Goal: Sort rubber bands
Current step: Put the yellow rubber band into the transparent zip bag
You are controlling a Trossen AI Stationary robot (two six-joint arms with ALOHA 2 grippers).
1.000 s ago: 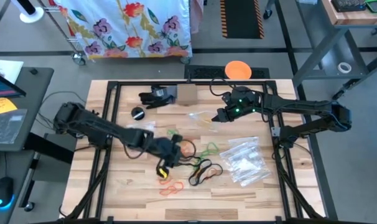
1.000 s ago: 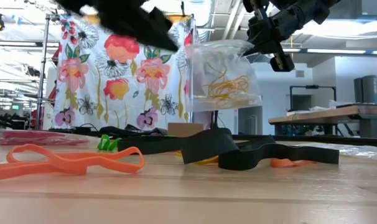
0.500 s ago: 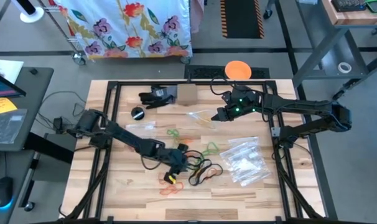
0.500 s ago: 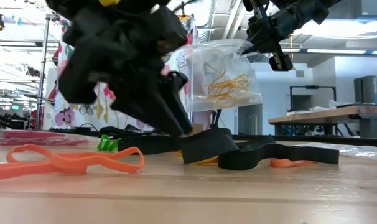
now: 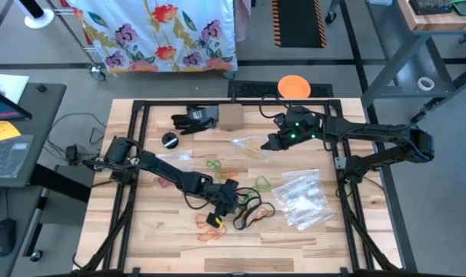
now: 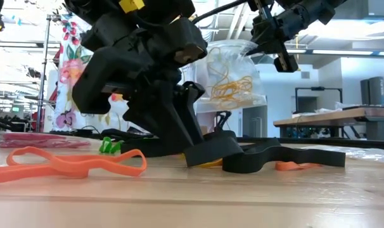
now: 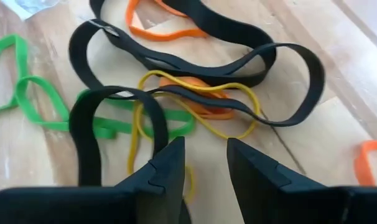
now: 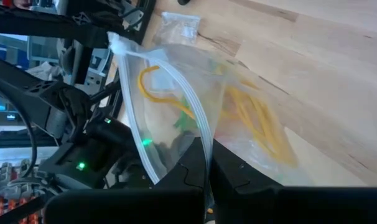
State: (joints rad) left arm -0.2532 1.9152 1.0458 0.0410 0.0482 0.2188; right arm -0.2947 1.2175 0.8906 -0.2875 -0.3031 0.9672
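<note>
Rubber bands (image 5: 248,206) lie in a loose tangle on the wooden surface (image 5: 164,231), near the middle toward its front edge, and the left gripper (image 7: 204,163) hangs low over them with its fingers (image 7: 167,168) parted and nothing between them. Just ahead of the tips a thin yellow band (image 7: 195,102) crosses a small orange one and lies under a wide black band (image 7: 238,59), with green loops (image 7: 33,99) to one side. To take the yellow band cleanly, the fingers probably ought to straddle a free stretch of it away from the black loop, settle to the wood, and pinch only that strand. Farther back, the right gripper (image 8: 207,174) is clenched on the rim of a clear bag (image 8: 195,99) holding yellow bands, held up above the surface.
</note>
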